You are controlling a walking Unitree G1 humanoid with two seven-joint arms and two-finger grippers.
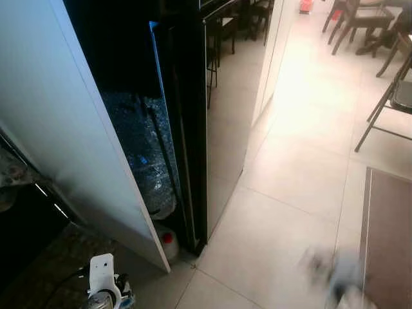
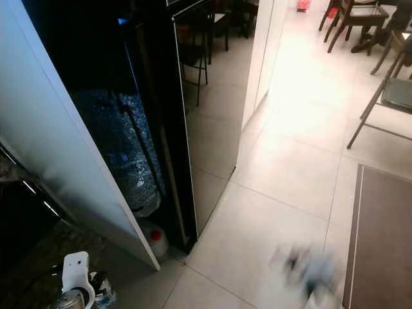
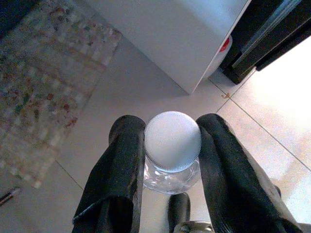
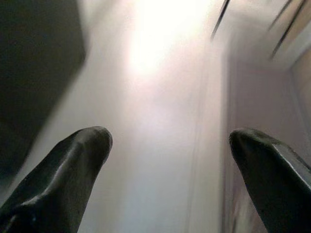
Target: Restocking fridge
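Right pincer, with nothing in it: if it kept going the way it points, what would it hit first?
Probably just the pale floor tiles. The right pincer is open and nothing stands between its fingers, though the view is blurred, so depth is uncertain.

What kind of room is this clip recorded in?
Most likely a home kitchen that opens onto a dining area. A tall black fridge stands beside a white panel, dining chairs stand further along the pale tiled floor, and the left gripper holds a white-capped bottle.
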